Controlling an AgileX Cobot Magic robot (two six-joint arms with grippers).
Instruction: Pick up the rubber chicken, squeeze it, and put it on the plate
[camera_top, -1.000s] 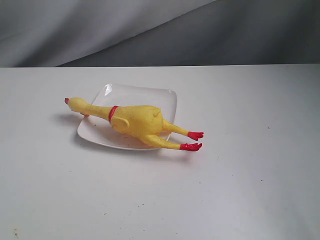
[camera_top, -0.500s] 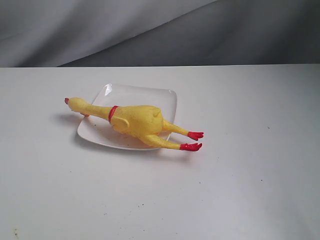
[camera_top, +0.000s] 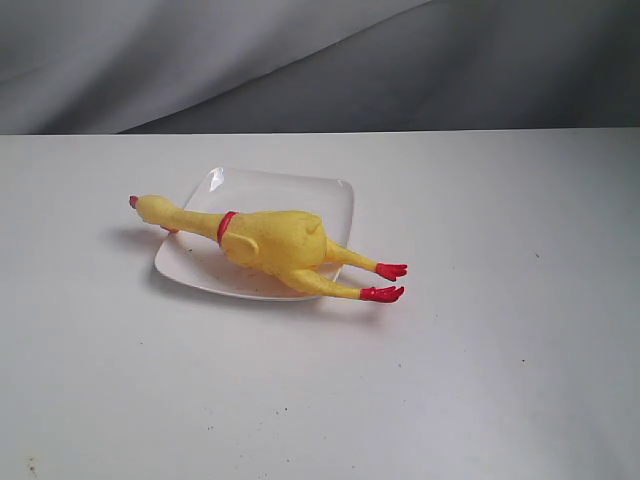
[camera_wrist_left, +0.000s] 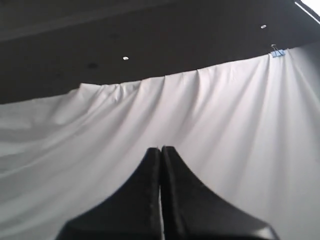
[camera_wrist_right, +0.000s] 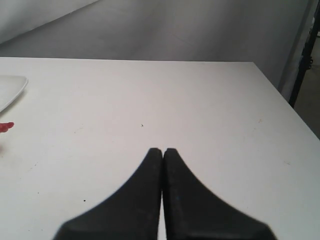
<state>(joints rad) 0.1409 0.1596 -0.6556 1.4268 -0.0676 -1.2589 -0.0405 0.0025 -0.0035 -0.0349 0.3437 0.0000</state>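
The yellow rubber chicken lies across the white square plate, its head past the plate's left edge and its red feet past the right edge. No arm shows in the exterior view. In the left wrist view my left gripper is shut with nothing in it, facing a white curtain. My right gripper is shut and empty above the white table; a corner of the plate and one red foot of the rubber chicken show at that view's edge.
The white table spreads on all sides of the plate. A grey and white curtain hangs behind it. The table's edge and a dark stand appear in the right wrist view.
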